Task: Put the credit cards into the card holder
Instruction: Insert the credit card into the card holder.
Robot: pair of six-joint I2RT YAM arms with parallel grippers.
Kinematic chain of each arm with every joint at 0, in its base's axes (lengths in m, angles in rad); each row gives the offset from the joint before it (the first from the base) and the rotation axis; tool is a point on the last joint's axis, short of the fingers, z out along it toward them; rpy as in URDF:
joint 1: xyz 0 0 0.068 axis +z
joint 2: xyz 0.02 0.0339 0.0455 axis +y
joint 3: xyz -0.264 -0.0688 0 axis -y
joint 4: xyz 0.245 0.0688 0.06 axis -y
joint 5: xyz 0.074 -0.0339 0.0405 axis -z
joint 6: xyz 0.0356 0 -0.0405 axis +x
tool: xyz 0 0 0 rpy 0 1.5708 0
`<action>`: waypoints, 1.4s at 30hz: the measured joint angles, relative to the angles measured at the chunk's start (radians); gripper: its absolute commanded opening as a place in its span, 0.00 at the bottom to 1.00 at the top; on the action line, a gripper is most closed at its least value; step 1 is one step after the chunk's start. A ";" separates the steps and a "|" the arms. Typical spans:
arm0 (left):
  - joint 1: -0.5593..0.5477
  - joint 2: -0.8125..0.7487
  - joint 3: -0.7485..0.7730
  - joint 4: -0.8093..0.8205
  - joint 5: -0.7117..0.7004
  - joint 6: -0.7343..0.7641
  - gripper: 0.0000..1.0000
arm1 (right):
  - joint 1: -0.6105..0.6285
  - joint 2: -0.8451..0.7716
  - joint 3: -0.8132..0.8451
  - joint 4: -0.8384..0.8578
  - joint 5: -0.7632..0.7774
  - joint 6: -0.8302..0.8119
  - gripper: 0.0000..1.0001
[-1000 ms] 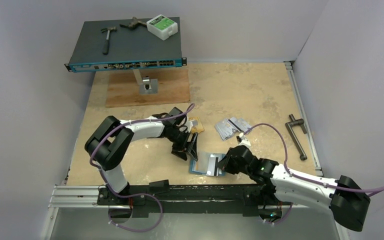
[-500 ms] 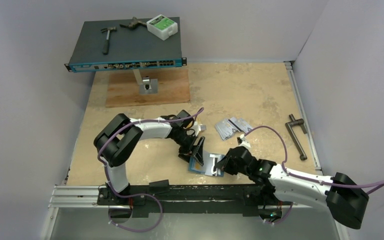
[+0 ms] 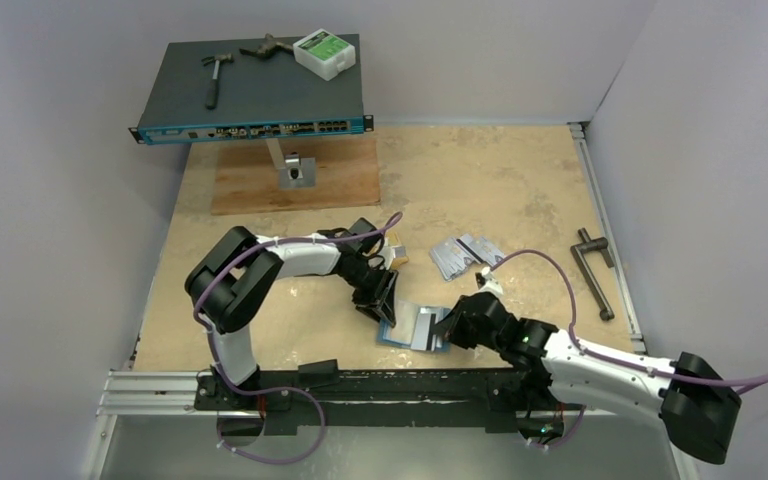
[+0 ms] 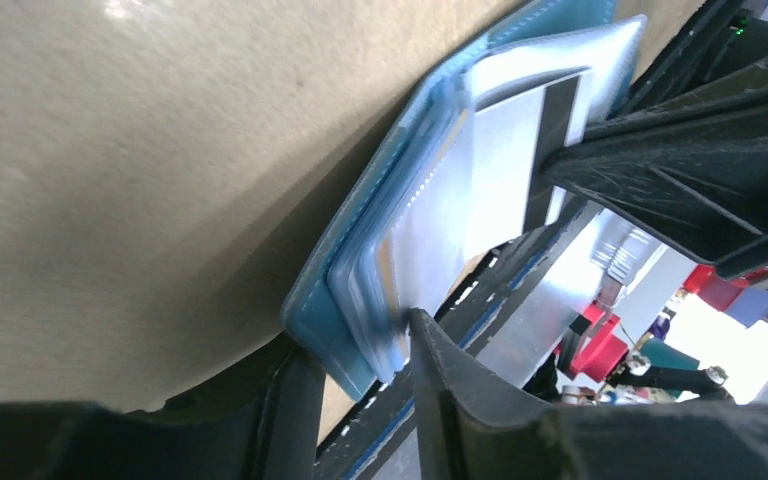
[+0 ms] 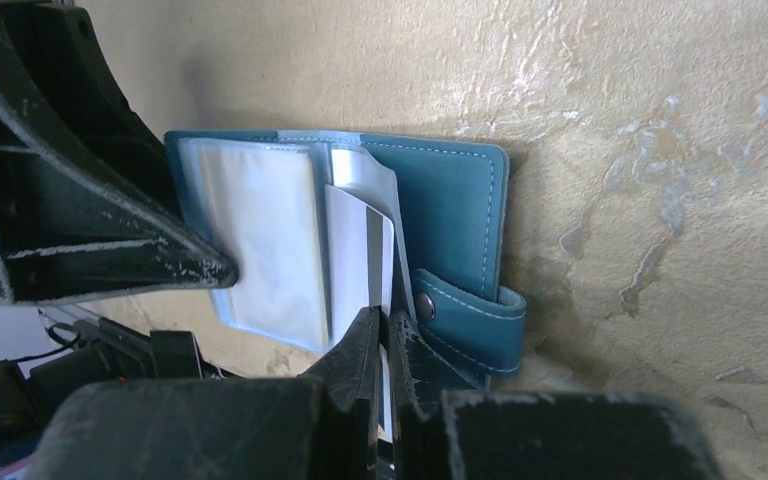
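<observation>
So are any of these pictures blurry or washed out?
Left wrist: its fingers are blurred up close, the card holder glares on its glossy pockets, and the lower-right background is blown out. Right wrist: tabletop sharp, shadow beside the holder. Top view: even, soft light.

Pale lilac walls (image 3: 60, 250), tan mottled tabletop (image 3: 480, 180), plywood board (image 3: 250, 185), dark rack unit (image 3: 260, 90) raised at back left, even light

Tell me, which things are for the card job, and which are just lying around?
For the job: blue wallet, striped card, grey cards, gold card.
Just lying around: hammer, white box, black handle, wooden board.
</observation>
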 measured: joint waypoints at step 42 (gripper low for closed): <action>0.031 0.000 0.000 -0.035 -0.037 -0.010 0.31 | 0.000 -0.278 -0.201 0.288 0.129 0.064 0.00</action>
